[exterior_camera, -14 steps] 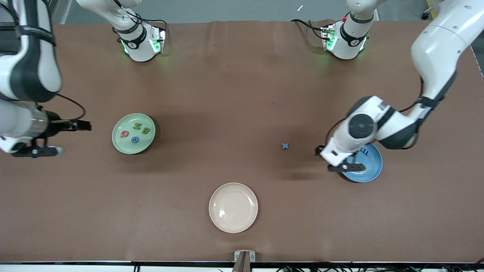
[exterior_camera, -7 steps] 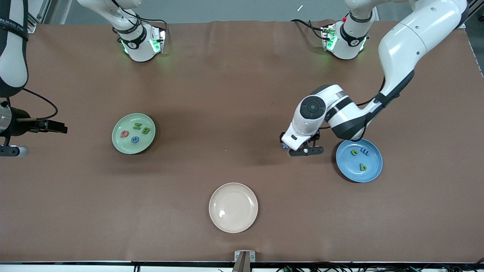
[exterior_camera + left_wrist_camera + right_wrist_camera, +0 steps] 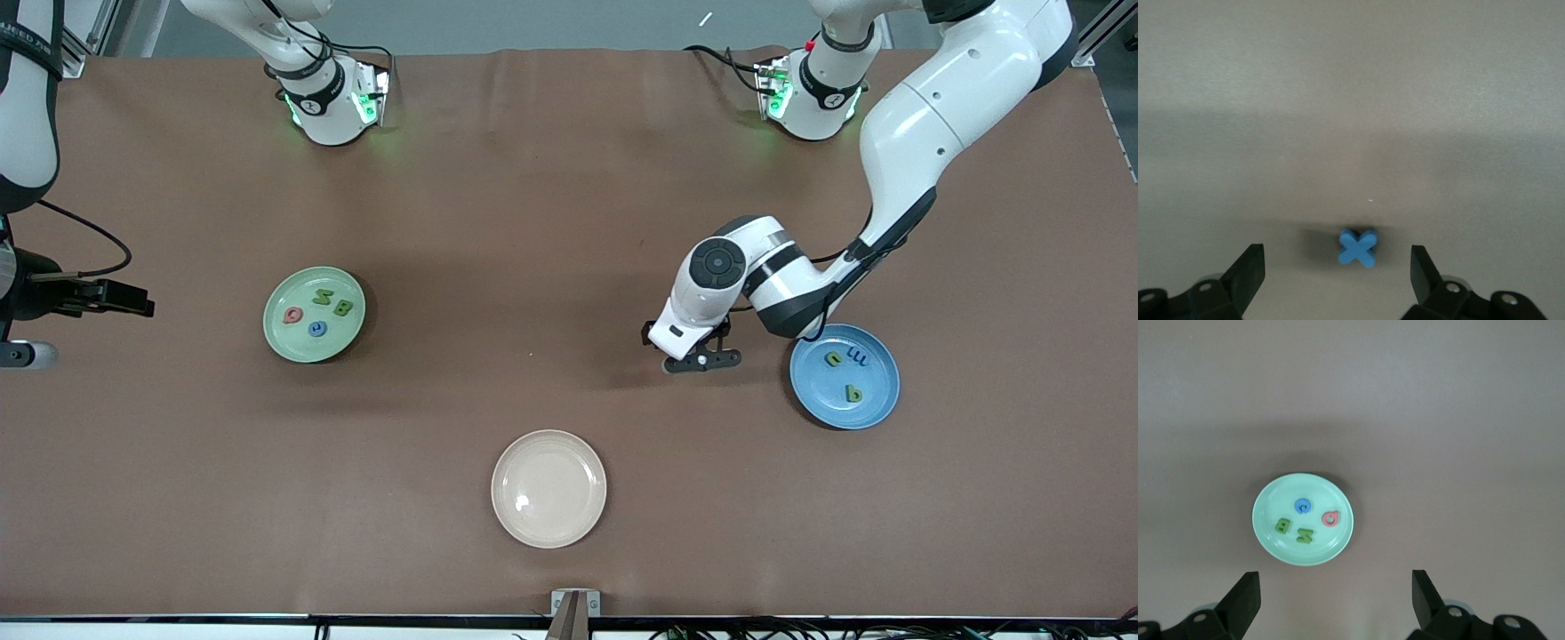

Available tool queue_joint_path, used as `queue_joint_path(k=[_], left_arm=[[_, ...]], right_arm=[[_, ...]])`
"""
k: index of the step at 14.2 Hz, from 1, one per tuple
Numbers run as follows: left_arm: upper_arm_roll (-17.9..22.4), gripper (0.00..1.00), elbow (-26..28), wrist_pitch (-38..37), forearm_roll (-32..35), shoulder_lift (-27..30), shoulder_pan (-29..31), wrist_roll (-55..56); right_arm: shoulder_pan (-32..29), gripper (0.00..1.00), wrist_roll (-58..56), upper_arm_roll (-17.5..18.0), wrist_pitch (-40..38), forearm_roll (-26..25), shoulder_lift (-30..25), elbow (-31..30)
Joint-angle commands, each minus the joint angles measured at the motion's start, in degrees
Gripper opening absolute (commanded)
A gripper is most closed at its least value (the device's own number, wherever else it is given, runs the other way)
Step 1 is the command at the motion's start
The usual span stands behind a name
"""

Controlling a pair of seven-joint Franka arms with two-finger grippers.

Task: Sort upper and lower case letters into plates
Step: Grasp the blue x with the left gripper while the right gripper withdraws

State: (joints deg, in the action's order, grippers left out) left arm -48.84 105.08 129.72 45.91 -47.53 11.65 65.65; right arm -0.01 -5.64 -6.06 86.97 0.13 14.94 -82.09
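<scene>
Cream plate (image 3: 548,488) (empty) on brown table (image 3: 533,204).

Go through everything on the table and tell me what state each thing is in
Green plate: holds four letters.
Blue plate: holds three letters.
Cream plate: empty.
Blue x letter: flat on the table, not gripped.
Left gripper: open, either side of the x.
Right gripper: open, waiting, aimed at the green plate.

Mint green plate (image 3: 283,342), bright blue plate (image 3: 876,409), blue X letter (image 3: 1357,247).
</scene>
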Motion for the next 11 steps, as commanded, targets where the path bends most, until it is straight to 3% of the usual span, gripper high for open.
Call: queue_joint_path(k=[1,5,11], left_arm=[[0.33,0.86,-0.4,1.41,-0.73,-0.19,-0.31,0.53],[0.5,0.69,-0.31,1.42,-0.73,-0.99,-0.48,0.53],[1.12,0.54,-0.31,1.5,-0.73,-1.86,-0.66,1.76]], right_arm=[[-0.35,1.0,0.2,-0.01,-2.15,1.36,0.62,1.14],[-0.43,1.0,0.02,-0.1,-2.07,2.59,-0.78,0.18],[-0.08,1.0,-0.33,-0.1,0.21,1.98,-12.11,-11.15]])
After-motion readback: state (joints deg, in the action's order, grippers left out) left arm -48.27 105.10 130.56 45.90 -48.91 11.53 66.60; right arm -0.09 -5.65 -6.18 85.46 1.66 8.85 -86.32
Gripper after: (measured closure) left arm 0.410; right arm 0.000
